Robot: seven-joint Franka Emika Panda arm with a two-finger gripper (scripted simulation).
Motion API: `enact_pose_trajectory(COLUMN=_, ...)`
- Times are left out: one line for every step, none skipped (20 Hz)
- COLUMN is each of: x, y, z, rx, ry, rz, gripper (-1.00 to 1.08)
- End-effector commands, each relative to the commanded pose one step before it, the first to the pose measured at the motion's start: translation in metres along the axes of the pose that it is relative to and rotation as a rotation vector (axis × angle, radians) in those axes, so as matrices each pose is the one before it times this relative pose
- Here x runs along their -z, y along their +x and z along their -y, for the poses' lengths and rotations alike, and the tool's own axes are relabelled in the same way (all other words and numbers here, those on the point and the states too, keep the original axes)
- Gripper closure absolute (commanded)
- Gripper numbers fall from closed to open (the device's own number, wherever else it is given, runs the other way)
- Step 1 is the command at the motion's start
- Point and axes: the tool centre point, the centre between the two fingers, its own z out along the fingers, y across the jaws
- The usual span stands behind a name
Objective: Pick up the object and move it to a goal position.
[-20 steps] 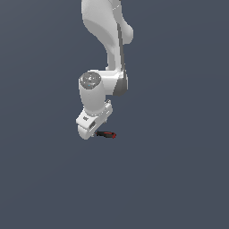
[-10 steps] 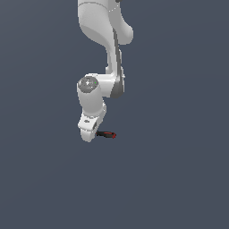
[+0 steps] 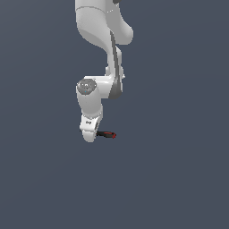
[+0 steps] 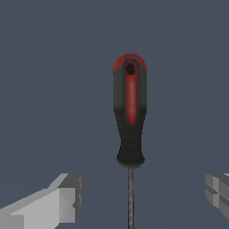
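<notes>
The object is a small screwdriver (image 4: 129,112) with a black handle, a red end and a thin dark shaft, lying flat on the grey floor. In the exterior view the screwdriver (image 3: 107,134) pokes out to the exterior view's right of the white hand, red end outermost. My gripper (image 4: 143,197) hangs just above it, open. One fingertip (image 4: 67,197) and the other (image 4: 218,191) stand wide apart on either side of the thin shaft, touching nothing. In the exterior view the gripper (image 3: 91,135) is mostly hidden behind the hand.
The white arm (image 3: 100,53) comes down from above. A plain grey floor (image 3: 170,179) lies all around, with no other object in view.
The hand has sunk slightly toward the floor over the last second. The screwdriver has not moved.
</notes>
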Motion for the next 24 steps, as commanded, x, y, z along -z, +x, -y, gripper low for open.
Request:
enact_pose_trajectory(x=-0.00174, y=-0.00079, z=0.00071, rx=0.02421, ry=0.00025, rz=-0.00094, gripper=-0.92)
enact_pose_trajectory(x=-0.00047, y=-0.00023, z=0.00021, rx=0.00593, ry=0.00014, rz=-0.00024, gripper=-0.92)
enact_pose_trajectory(x=-0.00036, y=-0.00017, z=0.00016, rx=0.00463, ry=0.00011, rz=-0.00019, gripper=-0.92)
enact_pose_trajectory(x=-0.00026, y=-0.00012, z=0.00012, rx=0.00331, ry=0.00008, rz=-0.00014, gripper=-0.92)
enact_pose_trajectory(x=-0.00016, y=-0.00009, z=0.00007, rx=0.00195, ry=0.00004, rz=-0.00008, gripper=-0.92)
enact_pose_trajectory(x=-0.00005, y=-0.00001, z=0.00002, rx=0.00069, ry=0.00002, rz=-0.00003, gripper=-0.92)
enact_pose_trajectory(x=0.00021, y=0.00002, z=-0.00006, rx=-0.00447, ry=0.00016, rz=0.00019, gripper=-0.92)
enact_pose_trajectory(x=-0.00033, y=-0.00002, z=0.00001, rx=0.00000, ry=0.00000, rz=0.00000, gripper=-0.92)
enact_pose_trajectory(x=-0.00100, y=-0.00006, z=0.00003, rx=0.00000, ry=0.00000, rz=0.00000, gripper=-0.92)
enact_pose_trajectory(x=-0.00166, y=-0.00010, z=0.00005, rx=0.00000, ry=0.00000, rz=0.00000, gripper=-0.92)
enact_pose_trajectory(x=-0.00232, y=0.00027, z=0.00007, rx=0.00069, ry=0.00001, rz=0.00002, gripper=-0.92)
enact_pose_trajectory(x=-0.00296, y=-0.00018, z=0.00011, rx=0.00000, ry=0.00000, rz=0.00000, gripper=-0.92)
enact_pose_trajectory(x=-0.00361, y=0.00020, z=0.00013, rx=0.00069, ry=0.00001, rz=0.00001, gripper=-0.92)
enact_pose_trajectory(x=-0.00424, y=-0.00025, z=0.00017, rx=0.00000, ry=0.00000, rz=0.00000, gripper=-0.92)
enact_pose_trajectory(x=-0.00486, y=0.00029, z=0.00019, rx=0.00098, ry=0.00002, rz=0.00000, gripper=-0.92)
enact_pose_trajectory(x=-0.00545, y=0.00009, z=0.00021, rx=0.00069, ry=0.00001, rz=0.00000, gripper=-0.92)
enact_pose_trajectory(x=-0.00536, y=-0.00032, z=0.00019, rx=0.00000, ry=0.00000, rz=0.00000, gripper=-0.92)
enact_pose_trajectory(x=-0.00465, y=0.00023, z=0.00010, rx=0.00085, ry=0.00000, rz=-0.00001, gripper=-0.92)
enact_pose_trajectory(x=-0.00395, y=-0.00022, z=0.00003, rx=0.00000, ry=0.00000, rz=0.00000, gripper=-0.92)
enact_pose_trajectory(x=-0.00323, y=0.00024, z=-0.00008, rx=0.00069, ry=-0.00003, rz=-0.00001, gripper=-0.92)
enact_pose_trajectory(x=-0.00257, y=-0.00012, z=-0.00015, rx=0.00000, ry=0.00000, rz=0.00000, gripper=-0.92)
enact_pose_trajectory(x=-0.00192, y=-0.00008, z=-0.00022, rx=0.00000, ry=0.00000, rz=0.00000, gripper=-0.92)
enact_pose_trajectory(x=-0.00130, y=-0.00004, z=-0.00024, rx=0.00000, ry=0.00000, rz=0.00000, gripper=-0.92)
enact_pose_trajectory(x=-0.00074, y=-0.00002, z=-0.00019, rx=0.00000, ry=0.00000, rz=0.00000, gripper=-0.92)
